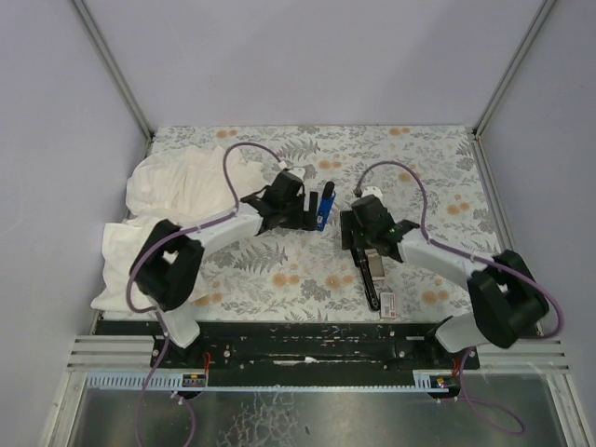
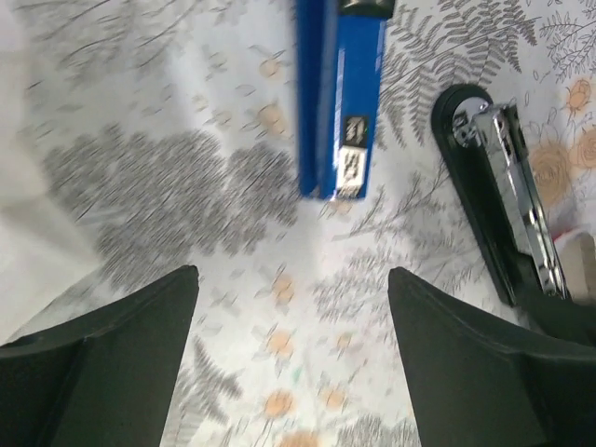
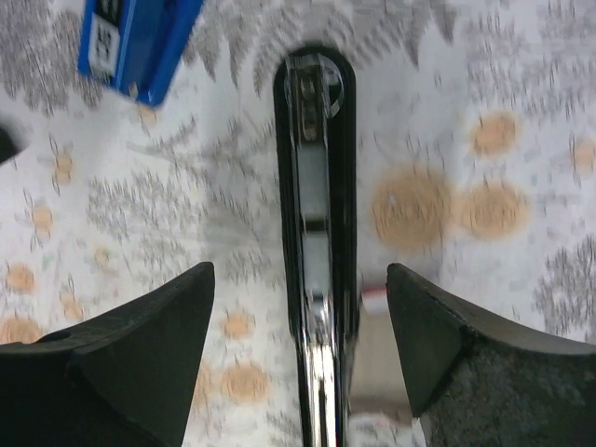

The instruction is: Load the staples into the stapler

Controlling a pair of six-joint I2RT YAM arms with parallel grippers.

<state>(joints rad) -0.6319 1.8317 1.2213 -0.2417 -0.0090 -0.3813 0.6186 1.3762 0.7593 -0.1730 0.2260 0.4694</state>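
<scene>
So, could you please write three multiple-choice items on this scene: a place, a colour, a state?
1. What colour is the stapler lid ahead of the left fingers? A red; B blue; C green.
2. Where does the white staple box lie? A between the left fingers; B on the stapler lid; C beside the black stapler base.
3. How do the right fingers stand? A shut on the base; B open astride the base; C shut on the box.
1 B: blue in the left wrist view. 2 C: side by side in the top view. 3 B: gaps on both sides.
</scene>
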